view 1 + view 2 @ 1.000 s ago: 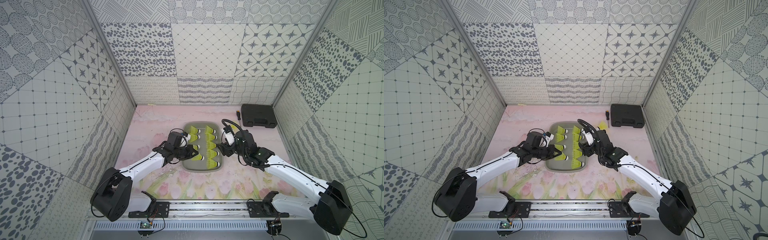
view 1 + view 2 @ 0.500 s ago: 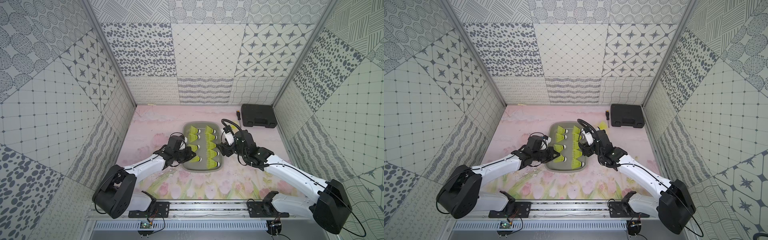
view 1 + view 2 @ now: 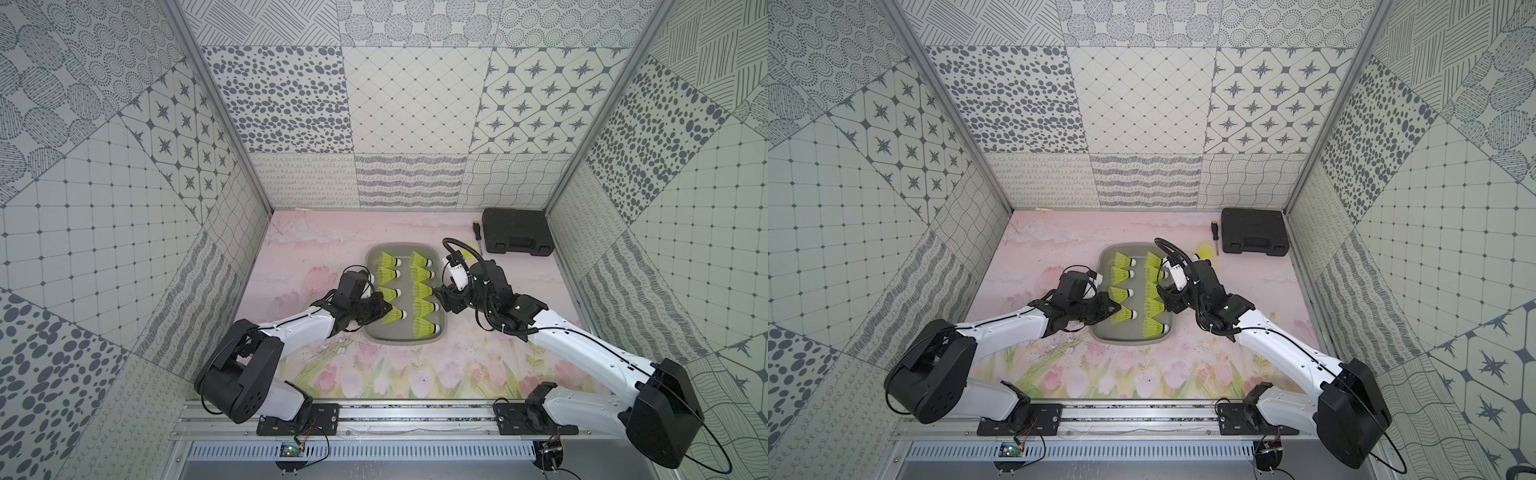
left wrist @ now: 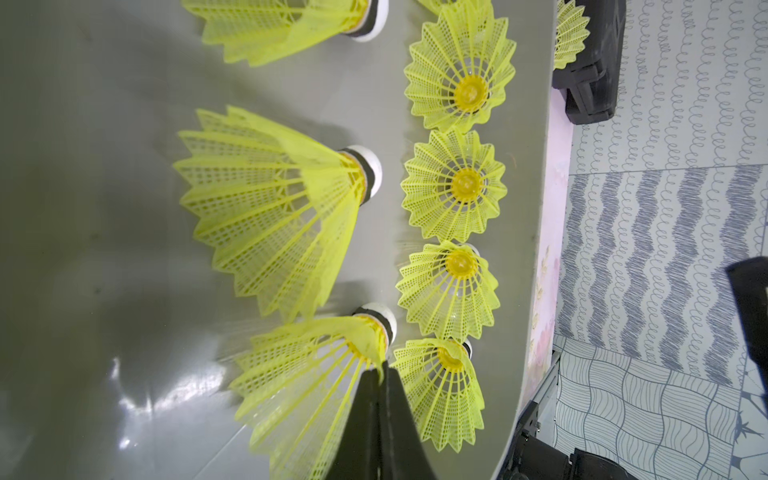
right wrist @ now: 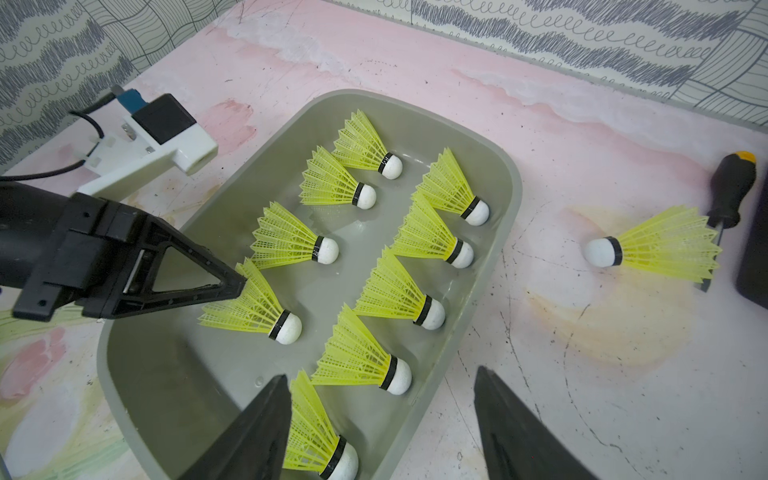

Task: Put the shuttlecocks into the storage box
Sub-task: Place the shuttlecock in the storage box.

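Past the far right corner of the box (image 3: pixel 1125 337), you see only the skirt of the loose shuttlecock (image 3: pixel 1204 251) in a top view; the right arm (image 3: pixel 1208 286) covers its tip. The right wrist view cuts off the black case (image 5: pixel 754 257) beyond the box. You cannot tell whether the left gripper (image 4: pixel 381 374) pinches a skirt.

In both top views the storage box (image 3: pixel 395 337) lies at the centre of the surface (image 3: pixel 478 365), nine shuttlecocks (image 3: pixel 386 261) inside in two columns. A tenth shuttlecock (image 3: pixel 1204 250) lies right of it, beside the screwdriver (image 3: pixel 1215 232); the case (image 3: pixel 1254 235) lies farther right.
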### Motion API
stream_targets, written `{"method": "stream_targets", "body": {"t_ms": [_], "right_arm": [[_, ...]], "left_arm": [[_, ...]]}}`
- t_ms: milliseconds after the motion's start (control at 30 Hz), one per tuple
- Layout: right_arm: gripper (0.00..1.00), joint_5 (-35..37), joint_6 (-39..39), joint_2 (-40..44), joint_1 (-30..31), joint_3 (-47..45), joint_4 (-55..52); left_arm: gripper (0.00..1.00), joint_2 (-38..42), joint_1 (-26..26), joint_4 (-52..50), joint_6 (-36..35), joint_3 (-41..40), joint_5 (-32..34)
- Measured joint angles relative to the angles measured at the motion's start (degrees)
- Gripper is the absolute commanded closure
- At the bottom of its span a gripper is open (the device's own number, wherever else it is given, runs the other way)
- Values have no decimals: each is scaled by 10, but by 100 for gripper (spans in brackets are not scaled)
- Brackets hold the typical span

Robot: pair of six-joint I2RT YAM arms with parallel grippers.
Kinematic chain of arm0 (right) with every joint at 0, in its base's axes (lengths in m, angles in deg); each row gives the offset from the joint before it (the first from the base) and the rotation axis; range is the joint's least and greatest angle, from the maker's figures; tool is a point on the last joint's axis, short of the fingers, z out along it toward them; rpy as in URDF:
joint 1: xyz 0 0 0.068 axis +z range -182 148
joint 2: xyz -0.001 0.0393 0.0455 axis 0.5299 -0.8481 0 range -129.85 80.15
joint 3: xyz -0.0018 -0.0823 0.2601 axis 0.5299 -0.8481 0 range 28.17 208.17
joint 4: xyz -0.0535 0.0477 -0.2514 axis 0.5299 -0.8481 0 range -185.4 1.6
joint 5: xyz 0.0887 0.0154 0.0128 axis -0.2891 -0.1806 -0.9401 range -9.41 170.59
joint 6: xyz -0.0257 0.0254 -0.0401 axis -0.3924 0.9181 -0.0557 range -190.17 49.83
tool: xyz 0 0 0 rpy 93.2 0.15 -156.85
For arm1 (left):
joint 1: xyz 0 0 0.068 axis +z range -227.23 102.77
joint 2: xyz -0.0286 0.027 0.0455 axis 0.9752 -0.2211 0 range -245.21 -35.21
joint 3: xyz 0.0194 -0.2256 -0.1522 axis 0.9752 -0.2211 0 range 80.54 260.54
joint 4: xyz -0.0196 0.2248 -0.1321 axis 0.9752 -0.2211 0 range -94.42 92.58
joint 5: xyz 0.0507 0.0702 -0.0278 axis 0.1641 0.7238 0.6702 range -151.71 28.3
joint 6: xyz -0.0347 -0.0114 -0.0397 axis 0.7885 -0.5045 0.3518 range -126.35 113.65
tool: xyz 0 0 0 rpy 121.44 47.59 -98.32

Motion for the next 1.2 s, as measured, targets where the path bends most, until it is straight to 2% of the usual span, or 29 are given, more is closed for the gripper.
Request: {"method": "stream_targets", "body": {"t_ms": [800,1200], "right_arm": [[25,4,0,-5,0,0,-4],[25,4,0,-5,0,0,-4]], "left_arm": [[100,7,29,-11,-26,11,38],[92,-11,32,-10,-33,13,38]]}}
